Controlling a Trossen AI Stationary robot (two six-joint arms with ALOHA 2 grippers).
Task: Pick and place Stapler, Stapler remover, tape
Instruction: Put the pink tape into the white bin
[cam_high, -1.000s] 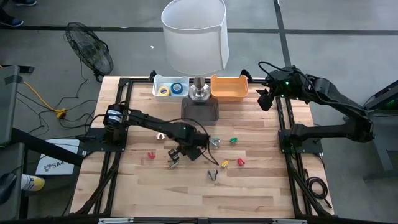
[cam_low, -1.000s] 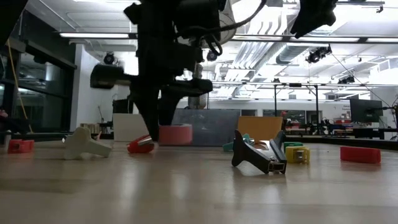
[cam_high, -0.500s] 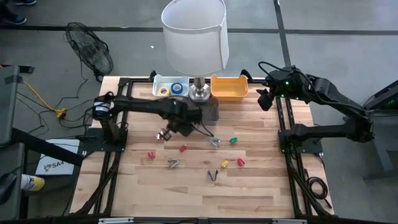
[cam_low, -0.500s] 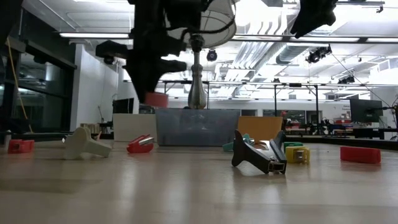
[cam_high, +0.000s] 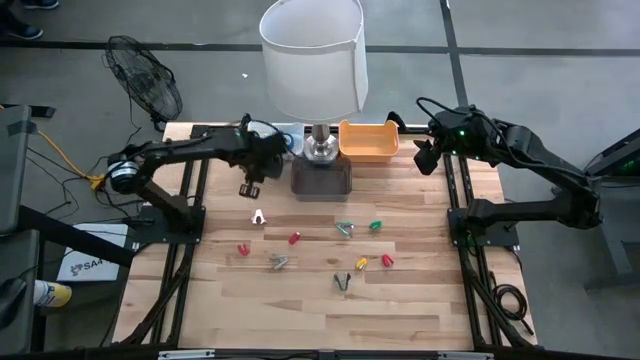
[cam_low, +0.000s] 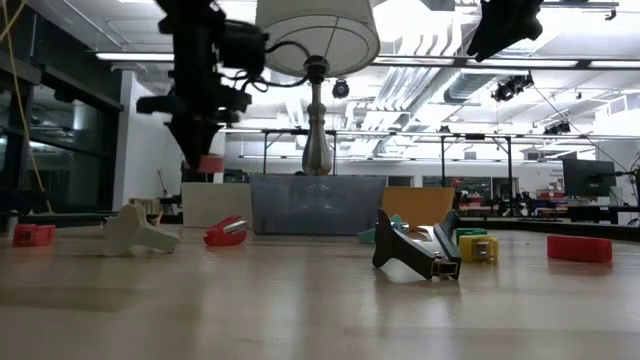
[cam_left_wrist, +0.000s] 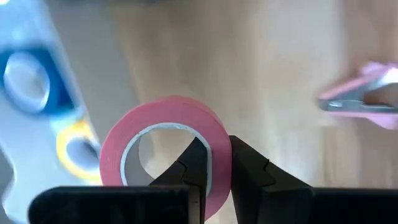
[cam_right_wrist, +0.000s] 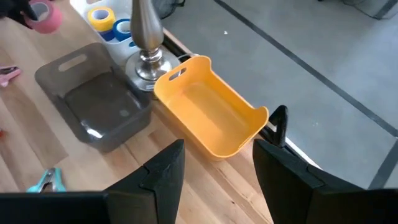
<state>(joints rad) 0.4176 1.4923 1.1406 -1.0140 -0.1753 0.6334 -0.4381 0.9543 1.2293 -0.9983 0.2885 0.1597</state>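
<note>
Pinching the wall of a pink tape roll (cam_left_wrist: 165, 149), one finger through its open centre, the left gripper (cam_high: 247, 187) hangs above the table just short of the white tray (cam_right_wrist: 93, 9) already holding yellow and blue rolls. The right gripper (cam_right_wrist: 214, 165), fingers spread and empty, waits well apart beyond the yellow bin (cam_high: 369, 140).

The floor (cam_high: 560, 60) around the table is grey, with dark lines crossing it. A black fan (cam_high: 146, 88) stands on it near a yellow cable (cam_high: 62, 153). Behind the table the room is wide, with a white ceiling (cam_low: 420, 80), long strip lights (cam_low: 150, 57) and dark windows (cam_low: 60, 150).
</note>
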